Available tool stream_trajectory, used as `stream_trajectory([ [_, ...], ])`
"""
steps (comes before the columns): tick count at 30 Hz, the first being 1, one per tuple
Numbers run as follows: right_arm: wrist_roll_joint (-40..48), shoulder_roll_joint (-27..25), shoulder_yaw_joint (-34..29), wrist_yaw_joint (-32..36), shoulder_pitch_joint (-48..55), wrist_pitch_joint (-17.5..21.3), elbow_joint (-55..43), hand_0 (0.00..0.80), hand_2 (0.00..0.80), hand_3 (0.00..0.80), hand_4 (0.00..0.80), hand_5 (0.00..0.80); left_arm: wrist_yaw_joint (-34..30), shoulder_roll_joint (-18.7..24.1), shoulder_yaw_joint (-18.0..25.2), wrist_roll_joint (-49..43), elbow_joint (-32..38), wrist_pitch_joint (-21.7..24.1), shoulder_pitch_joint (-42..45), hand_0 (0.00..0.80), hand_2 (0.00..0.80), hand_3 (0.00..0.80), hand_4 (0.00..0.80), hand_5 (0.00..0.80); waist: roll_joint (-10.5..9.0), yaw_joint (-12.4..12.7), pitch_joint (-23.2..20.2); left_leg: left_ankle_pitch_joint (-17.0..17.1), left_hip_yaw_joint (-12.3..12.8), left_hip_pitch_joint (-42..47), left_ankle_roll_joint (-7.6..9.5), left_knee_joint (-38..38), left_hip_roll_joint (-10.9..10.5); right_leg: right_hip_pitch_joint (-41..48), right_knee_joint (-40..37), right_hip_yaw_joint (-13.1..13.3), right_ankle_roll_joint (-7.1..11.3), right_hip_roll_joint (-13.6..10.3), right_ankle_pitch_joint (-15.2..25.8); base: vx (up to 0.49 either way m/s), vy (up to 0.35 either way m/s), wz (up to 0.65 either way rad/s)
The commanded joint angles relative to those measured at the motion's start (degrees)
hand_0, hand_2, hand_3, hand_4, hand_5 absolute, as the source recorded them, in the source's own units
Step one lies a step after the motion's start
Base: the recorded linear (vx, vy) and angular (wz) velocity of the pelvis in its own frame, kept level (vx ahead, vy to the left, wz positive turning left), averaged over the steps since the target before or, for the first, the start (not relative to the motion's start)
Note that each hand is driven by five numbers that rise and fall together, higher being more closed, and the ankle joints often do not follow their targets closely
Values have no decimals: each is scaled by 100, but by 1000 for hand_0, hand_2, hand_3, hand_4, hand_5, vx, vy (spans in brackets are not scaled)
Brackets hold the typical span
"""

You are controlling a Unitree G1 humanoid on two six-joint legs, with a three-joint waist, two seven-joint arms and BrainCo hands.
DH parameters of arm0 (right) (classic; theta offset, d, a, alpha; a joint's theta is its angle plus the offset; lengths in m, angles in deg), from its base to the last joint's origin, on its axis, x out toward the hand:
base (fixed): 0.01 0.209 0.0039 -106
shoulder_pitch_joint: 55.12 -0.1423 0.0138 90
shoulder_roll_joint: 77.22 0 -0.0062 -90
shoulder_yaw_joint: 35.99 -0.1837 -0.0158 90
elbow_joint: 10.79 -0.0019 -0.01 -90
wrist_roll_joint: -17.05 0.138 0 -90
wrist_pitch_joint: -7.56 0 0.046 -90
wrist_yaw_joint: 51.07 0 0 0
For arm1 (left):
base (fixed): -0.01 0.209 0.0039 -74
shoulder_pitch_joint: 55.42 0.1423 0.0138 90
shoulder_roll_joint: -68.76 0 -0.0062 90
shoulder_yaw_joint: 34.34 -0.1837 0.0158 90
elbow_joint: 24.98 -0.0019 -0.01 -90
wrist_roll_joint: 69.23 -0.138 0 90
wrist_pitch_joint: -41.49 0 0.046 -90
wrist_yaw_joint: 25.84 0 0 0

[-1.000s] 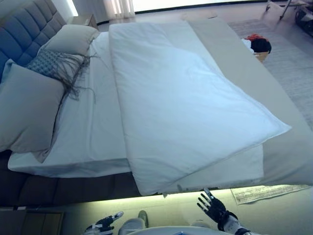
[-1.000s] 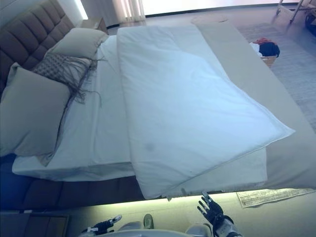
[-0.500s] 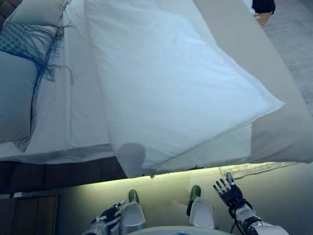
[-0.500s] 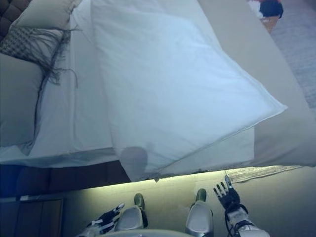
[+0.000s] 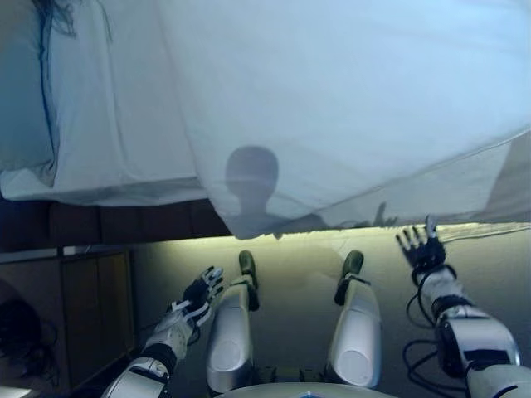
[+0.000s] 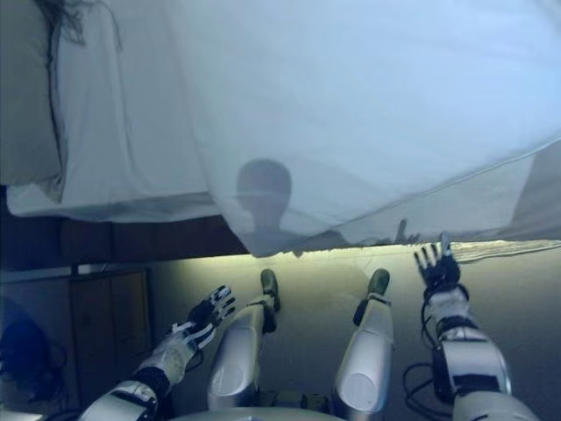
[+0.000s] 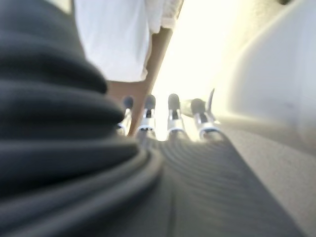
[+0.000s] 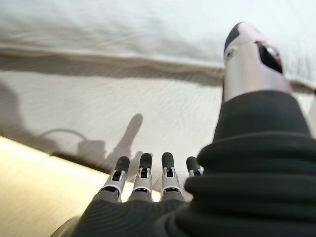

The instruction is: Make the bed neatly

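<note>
Across the upper part of the head views lies the bed (image 5: pixel 99 186), its white duvet (image 5: pixel 348 91) folded back on itself and set askew, so that one corner hangs over the near edge of the mattress. Beside the duvet, toward the robot's left, the white sheet (image 5: pixel 108 108) is bare, and a grey pillow (image 5: pixel 21 91) shows at the far left. Below the bed edge a lit strip runs along the floor (image 5: pixel 290 249).

Low on the robot's left, the left hand (image 5: pixel 202 289) hangs over the floor, fingers straight and empty, well apart from the bedding. On the right, the right hand (image 5: pixel 421 248) is raised with fingers spread wide, holding nothing, just below the overhanging duvet edge and not touching it.
</note>
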Motion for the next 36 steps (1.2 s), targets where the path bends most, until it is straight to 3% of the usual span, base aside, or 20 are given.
stream_trajectory([
  [1,92,-452,11,-250,-242,-197,-62,0,0,0,0,0,113,171,-162,324,132,166,77,0,0,0,0,0,-25,188,86,-244,-368,-448,125,400,-103,-194,-89,156,76,14,149,-23,-12,12],
  [5,-4,-915,168,-479,-744,-504,-18,0,0,0,0,0,94,283,-214,612,445,252,228,0,0,0,0,0,102,307,86,-130,-421,-878,180,378,-127,-667,137,169,7,36,82,-21,-11,17],
  [12,-284,-1669,409,-693,-1556,-709,-43,0,0,0,0,0,-115,424,-315,964,936,427,764,0,0,0,0,0,286,479,86,-104,-555,-1173,192,303,-208,-1039,435,248,-31,96,-162,38,13,13],
  [20,-613,-2281,670,-590,-2268,-642,-170,0,0,0,0,0,-319,589,-191,1294,1442,564,1231,0,0,0,0,0,430,591,86,13,-574,-1224,197,184,-246,-1169,656,296,-84,100,-314,18,26,3],
  [29,-1139,-2429,923,-495,-2579,-846,-343,0,0,0,0,0,-476,709,-97,1248,1660,376,1510,0,0,0,0,0,394,661,86,94,-575,-918,172,-59,-203,-894,555,196,-116,143,-369,0,3,0],
  [34,-2020,-2438,955,-626,-2419,-1026,-226,0,0,0,0,0,-618,701,-121,1059,1651,275,1558,0,0,0,0,0,312,652,84,122,-529,-520,157,-219,-140,-493,329,99,-106,168,-308,9,43,-6],
  [35,-2312,-2441,970,-703,-2384,-1048,-187,411,411,411,411,411,-652,707,-135,1062,1646,258,1552,0,0,0,0,0,287,643,83,125,-520,-415,149,-261,-125,-384,257,76,-99,182,-290,13,49,-12],
  [36,-2799,-2440,994,-749,-2332,-1030,-145,659,659,659,659,659,-662,706,-151,1022,1660,251,1551,0,0,0,0,0,257,637,83,129,-503,-291,141,-315,-103,-252,158,52,-85,198,-259,18,44,-14],
])
